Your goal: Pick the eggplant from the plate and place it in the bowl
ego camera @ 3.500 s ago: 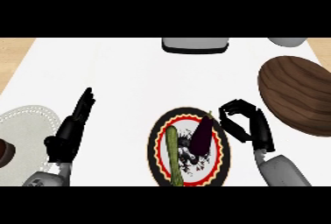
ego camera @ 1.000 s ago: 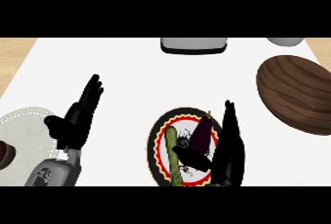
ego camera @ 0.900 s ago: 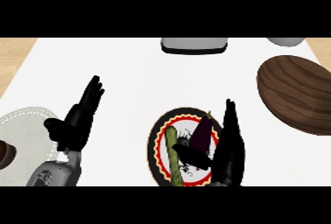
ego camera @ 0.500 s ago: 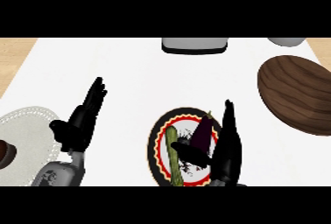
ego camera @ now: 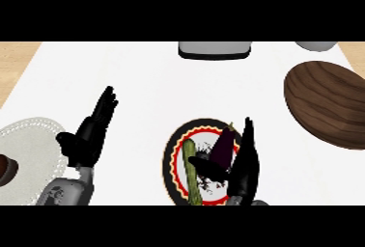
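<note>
A dark purple eggplant lies on the right half of a black plate with a red and yellow rim. My right hand stands on the plate's right side, its straight fingers along the eggplant's right flank and its thumb spread left just below it. The hand is open. The brown wooden bowl sits at the right edge, apart from the plate. My left hand rests open at the left, fingers up.
A green cucumber lies on the plate's left half. A pale patterned plate with a brown item sits at the far left. A grey box and a grey cup stand at the back.
My right hand was curled to the right of the plate; it has straightened and moved in against the eggplant. Over the last second almost nothing moved. The left hand shifted slightly.
</note>
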You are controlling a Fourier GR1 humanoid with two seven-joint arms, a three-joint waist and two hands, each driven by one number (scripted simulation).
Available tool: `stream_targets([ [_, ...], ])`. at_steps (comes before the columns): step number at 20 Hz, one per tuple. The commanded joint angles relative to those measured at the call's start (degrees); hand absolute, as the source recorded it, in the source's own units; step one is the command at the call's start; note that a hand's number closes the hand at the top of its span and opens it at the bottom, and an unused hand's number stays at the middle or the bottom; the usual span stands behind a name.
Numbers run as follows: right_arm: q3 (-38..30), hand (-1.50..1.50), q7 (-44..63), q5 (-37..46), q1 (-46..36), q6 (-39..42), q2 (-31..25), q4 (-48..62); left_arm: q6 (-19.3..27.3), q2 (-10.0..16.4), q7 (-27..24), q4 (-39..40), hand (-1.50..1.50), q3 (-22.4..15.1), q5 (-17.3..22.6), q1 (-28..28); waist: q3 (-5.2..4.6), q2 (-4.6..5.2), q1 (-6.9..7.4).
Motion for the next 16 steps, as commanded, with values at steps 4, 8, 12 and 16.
stream_targets([
  [4, -3.2, -1.50, -1.5, -4.4, -4.4, -3.7, 0.6, 11.3, -0.3, -0.8, 3.7, -5.3, 0.00, -0.2, -2.0, 1.3, 0.01, -0.01, 0.23],
  [8, -2.7, -1.50, 3.9, 2.0, -0.5, -0.3, 0.6, 9.1, -1.1, -2.3, 1.5, 2.7, 0.00, 2.0, -1.6, -3.6, -0.02, -0.03, -0.32],
  [12, -5.1, -1.50, -1.3, -2.4, -2.3, 2.0, 0.6, 13.6, -2.7, -1.7, 3.5, -2.6, 0.00, 2.7, -1.2, -0.7, 0.00, -0.04, -0.05],
  [16, -3.8, -1.50, -6.0, -6.4, 0.4, -0.5, 0.6, 12.3, -1.4, -3.2, 2.4, -4.2, 0.00, 2.1, -3.9, 1.4, 0.00, -0.07, -0.05],
])
